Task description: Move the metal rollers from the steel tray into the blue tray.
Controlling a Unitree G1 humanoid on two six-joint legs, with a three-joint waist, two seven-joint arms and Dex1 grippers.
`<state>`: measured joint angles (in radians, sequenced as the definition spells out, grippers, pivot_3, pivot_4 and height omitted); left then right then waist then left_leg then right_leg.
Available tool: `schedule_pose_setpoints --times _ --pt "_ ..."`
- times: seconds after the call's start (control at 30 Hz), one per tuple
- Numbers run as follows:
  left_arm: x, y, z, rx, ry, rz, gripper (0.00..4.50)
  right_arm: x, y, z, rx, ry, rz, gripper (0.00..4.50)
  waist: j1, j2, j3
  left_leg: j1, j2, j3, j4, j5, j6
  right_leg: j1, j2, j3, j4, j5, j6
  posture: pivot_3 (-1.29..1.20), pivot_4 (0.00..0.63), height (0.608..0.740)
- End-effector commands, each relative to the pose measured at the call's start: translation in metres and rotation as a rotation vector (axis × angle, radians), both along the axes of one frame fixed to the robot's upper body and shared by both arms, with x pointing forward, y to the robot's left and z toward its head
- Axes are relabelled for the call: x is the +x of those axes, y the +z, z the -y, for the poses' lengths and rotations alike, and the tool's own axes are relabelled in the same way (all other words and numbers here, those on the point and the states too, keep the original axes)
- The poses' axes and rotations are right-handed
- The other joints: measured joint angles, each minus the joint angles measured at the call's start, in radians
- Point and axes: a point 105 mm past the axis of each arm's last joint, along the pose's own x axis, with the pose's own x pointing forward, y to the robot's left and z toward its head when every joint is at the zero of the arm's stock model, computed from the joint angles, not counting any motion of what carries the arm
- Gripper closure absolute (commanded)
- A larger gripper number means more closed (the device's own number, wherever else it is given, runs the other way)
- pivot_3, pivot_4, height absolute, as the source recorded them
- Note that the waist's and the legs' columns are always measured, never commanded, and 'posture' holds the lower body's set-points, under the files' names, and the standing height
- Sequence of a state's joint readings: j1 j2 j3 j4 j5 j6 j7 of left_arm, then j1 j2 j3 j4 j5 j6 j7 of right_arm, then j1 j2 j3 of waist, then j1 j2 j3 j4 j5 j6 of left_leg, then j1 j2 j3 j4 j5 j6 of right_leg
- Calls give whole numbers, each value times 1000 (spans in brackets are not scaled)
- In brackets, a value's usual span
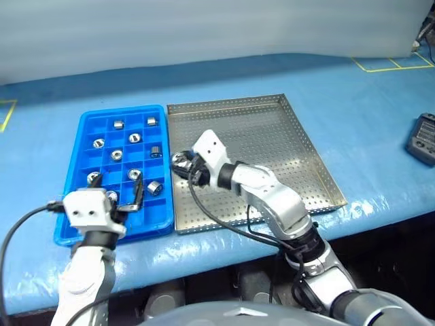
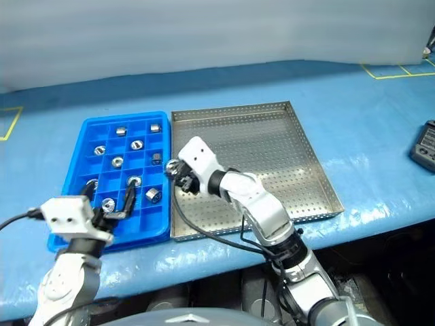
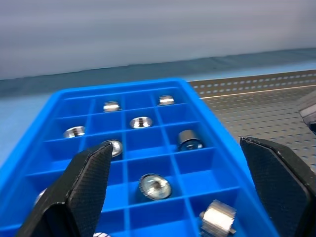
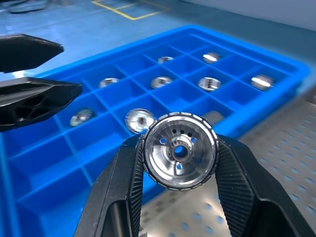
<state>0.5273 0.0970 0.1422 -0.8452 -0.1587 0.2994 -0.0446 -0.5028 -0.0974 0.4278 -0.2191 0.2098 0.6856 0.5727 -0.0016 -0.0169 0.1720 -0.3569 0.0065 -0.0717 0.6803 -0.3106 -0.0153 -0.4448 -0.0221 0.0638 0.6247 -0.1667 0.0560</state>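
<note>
Now your right end effector [image 4: 180,150] grips a metal roller [image 4: 179,150] beside the blue tray [image 1: 71,176]; your left end effector [image 1: 129,197] gapes wide.

The blue tray [image 1: 75,197] is bright blue, its grid of square cells the same blue. The metal rollers [image 3: 154,186] are shiny silver. The steel tray [image 1: 299,146] is pale silver, dotted all over with rows of small holes. The tabletop [image 1: 367,102] is light blue, marked with thin yellow lines [image 1: 380,66] at its corners.
</note>
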Motion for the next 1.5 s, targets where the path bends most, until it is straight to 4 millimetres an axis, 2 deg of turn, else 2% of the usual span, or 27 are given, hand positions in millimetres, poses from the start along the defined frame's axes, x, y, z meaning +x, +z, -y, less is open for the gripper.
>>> schedule_pose_setpoints --times 0.03,0.17,0.33,0.5,0.67,0.7,0.9,1.03,1.2,1.37,1.5 --pt "-17 21 -9 52 93 84 0 -10 14 -19 58 126 48 2790 24 0 0 0 0 0 0 0 0 0 0 0 0 0 0 347 150 740" --pt "-37 21 -21 22 214 92 0 -21 2 -38 51 226 14 2790 61 0 0 0 0 -2 0 0 0 0 0 -3 0 -1 -1 428 150 740" --pt "-46 20 -20 32 239 86 0 -33 -14 -48 27 298 -24 2790 104 1 1 -2 0 -5 0 0 0 0 0 -6 0 -2 -2 457 150 740" --pt "-44 19 -17 24 223 91 0 -36 -32 -46 -4 308 -82 2790 127 1 1 -2 1 -7 0 0 0 0 0 -8 0 -3 -3 449 150 740" --pt "-35 17 -10 23 164 92 0 -32 -49 -34 -44 262 -135 2790 131 2 1 -2 1 -8 0 0 0 0 0 -10 1 -3 -4 411 150 740" --pt "-32 17 -9 25 154 91 0 -32 -50 -32 -41 253 -149 2050 131 2 1 -2 1 -7 0 0 0 0 0 -10 1 -3 -4 390 150 740" --pt "-15 17 -2 33 69 91 0 -22 -44 -21 -6 175 -160 132 126 2 0 -2 1 -8 0 0 -1 0 0 -10 1 -3 -4 327 150 740" --pt "-2 21 2 37 15 106 0 -14 -32 -10 35 102 -122 29 110 3 1 -2 1 -8 0 1 -2 0 0 -10 1 -3 -4 233 150 740" --pt "16 23 12 37 -86 110 0 -1 -17 15 103 -46 -77 29 69 3 1 -2 1 -8 0 2 -3 1 0 -10 1 -3 -4 128 150 740" --pt "27 19 25 45 -205 84 0 6 -19 45 99 -188 -63 29 17 3 0 -2 1 -7 0 2 -3 1 -1 -10 1 -3 -4 60 150 740" --pt "32 18 29 42 -248 75 0 7 -23 61 94 -265 -71 29 -18 3 0 -2 1 -7 0 2 -3 1 -1 -9 1 -3 -4 26 150 740"
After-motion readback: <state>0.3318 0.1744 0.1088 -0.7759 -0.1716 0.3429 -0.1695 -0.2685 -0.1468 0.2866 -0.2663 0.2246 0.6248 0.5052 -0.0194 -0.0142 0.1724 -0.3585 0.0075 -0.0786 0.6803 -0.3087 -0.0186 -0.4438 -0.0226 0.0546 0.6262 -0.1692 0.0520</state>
